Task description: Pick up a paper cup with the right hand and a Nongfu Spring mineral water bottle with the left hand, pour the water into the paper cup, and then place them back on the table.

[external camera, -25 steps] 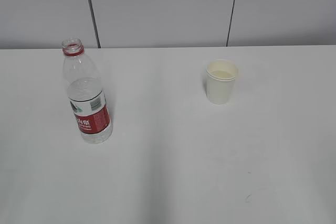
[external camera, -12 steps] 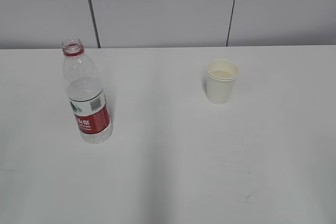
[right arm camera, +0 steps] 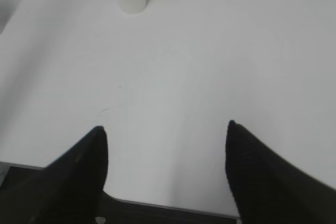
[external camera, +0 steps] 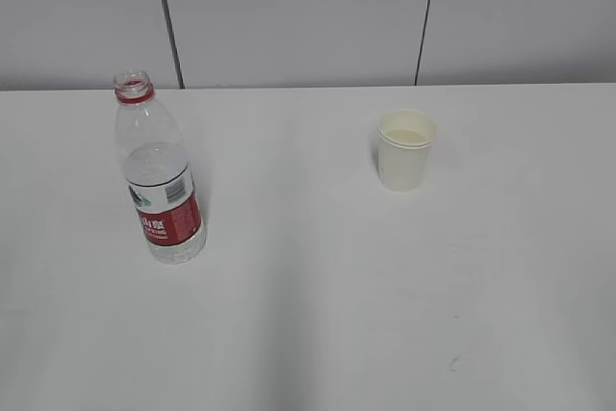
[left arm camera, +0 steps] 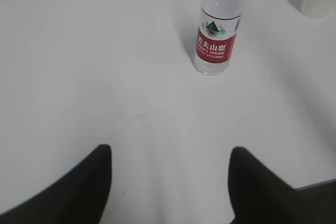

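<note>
Bottle [external camera: 158, 175] upright, capless, at 9 o'clock on table [external camera: 318, 315] | cup [external camera: 405, 149] upright at 2 o'clock, well apart from bottle | left gripper [left arm camera: 169, 153] spread, empty, short of bottle | right gripper [right arm camera: 165, 132] spread, empty, cup at 12 o'clock

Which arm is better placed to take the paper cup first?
Right. The paper cup stands on the right half of the table and lies straight ahead of the right gripper, whose fingers are open and empty. The left gripper faces the bottle instead.
</note>
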`<state>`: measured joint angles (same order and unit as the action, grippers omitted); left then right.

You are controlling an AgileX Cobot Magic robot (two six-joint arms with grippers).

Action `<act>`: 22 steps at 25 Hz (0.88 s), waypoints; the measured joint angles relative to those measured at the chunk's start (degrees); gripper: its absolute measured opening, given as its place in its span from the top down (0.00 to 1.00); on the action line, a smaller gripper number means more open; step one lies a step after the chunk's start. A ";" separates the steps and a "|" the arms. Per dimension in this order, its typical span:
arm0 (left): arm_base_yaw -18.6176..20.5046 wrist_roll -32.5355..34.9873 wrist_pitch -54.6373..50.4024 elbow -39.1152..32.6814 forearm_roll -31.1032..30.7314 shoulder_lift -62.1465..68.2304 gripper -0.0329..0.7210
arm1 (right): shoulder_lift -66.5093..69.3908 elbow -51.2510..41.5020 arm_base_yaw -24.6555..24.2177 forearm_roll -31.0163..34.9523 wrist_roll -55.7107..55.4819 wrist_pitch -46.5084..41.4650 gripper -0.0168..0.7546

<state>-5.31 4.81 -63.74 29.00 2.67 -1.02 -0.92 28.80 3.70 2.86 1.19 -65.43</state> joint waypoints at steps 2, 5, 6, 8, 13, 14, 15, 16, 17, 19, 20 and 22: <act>0.00 0.00 0.00 0.00 0.00 0.00 0.37 | 0.00 0.00 0.00 0.10 0.00 0.00 0.30; 0.00 0.00 0.00 0.00 0.00 0.00 0.37 | 0.00 0.00 0.00 0.10 0.00 0.00 0.30; 0.00 0.00 0.00 0.00 0.00 0.00 0.37 | 0.00 0.00 0.00 0.10 0.00 0.00 0.30; 0.00 0.00 0.00 0.00 0.00 0.00 0.37 | 0.00 0.00 0.00 0.10 0.00 0.00 0.30; 0.00 0.00 0.00 0.00 0.00 0.00 0.37 | 0.00 0.00 0.00 0.10 -0.02 0.00 0.30; 0.00 0.00 0.00 0.00 0.00 0.00 0.37 | 0.00 0.00 0.00 0.10 -0.02 0.00 0.30; 0.00 0.00 0.00 0.00 0.00 0.00 0.37 | 0.00 0.00 0.00 0.10 -0.02 0.00 0.30; 0.00 0.00 0.00 0.00 0.00 0.00 0.37 | 0.00 0.00 0.00 0.10 -0.02 0.00 0.30; 0.00 0.00 0.00 0.00 0.00 0.00 0.37 | 0.00 0.00 0.00 0.10 -0.02 0.00 0.30; 0.00 0.00 0.00 0.00 0.00 0.00 0.37 | 0.00 0.00 -0.58 0.10 -0.02 0.00 0.30; 0.00 0.00 0.00 0.00 0.00 0.00 0.37 | 0.00 0.00 -1.28 0.10 -0.02 0.00 0.30; 0.00 0.00 0.00 0.00 0.00 0.00 0.37 | 0.00 0.00 -2.90 0.10 -0.02 0.00 0.30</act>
<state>-5.31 4.81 -63.74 29.00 2.67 -1.02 -0.92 28.80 0.80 2.95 1.17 -65.43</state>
